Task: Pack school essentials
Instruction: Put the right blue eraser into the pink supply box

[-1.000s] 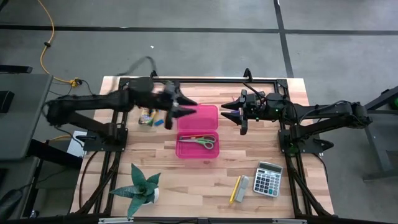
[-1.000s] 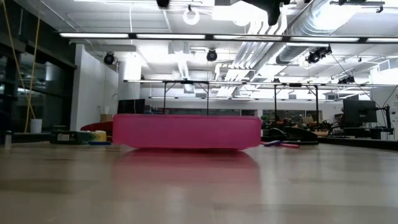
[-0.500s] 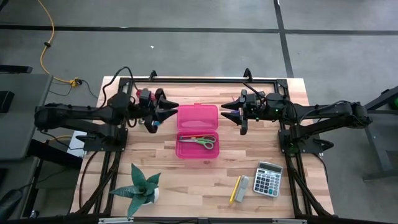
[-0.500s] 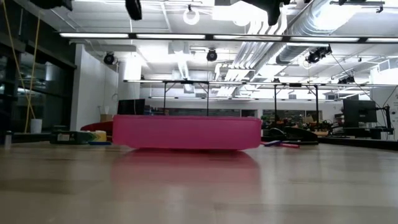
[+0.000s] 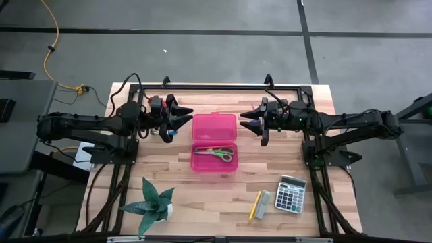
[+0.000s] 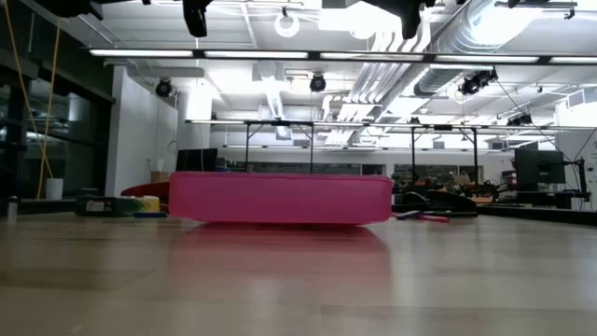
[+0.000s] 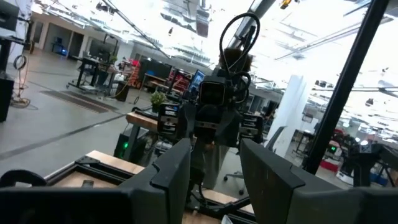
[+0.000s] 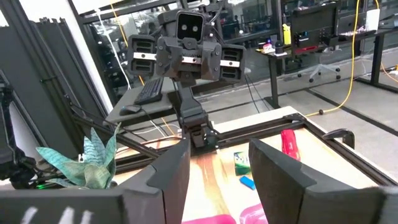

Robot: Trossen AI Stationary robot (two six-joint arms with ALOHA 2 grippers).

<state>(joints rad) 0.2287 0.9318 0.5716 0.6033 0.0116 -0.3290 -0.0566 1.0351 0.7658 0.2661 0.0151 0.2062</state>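
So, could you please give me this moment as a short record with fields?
left gripper: open, empty, raised beside the case's far left
right gripper: open, empty, raised at the case's right
pink case: open, mid-table
scissors: lying inside the case
crayon box: on the table under the left gripper
yellow pencil: near edge, beside grey block
calculator: right of the block
plant: near left corner

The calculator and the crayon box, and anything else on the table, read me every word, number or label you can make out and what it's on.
No text can be read in any view.
Calculator: keys and display show, but their markings are too small to read.
Crayon box: green with a printed front, too blurred to read.
Pink case: no label visible.
Scissors inside it: no marking visible.
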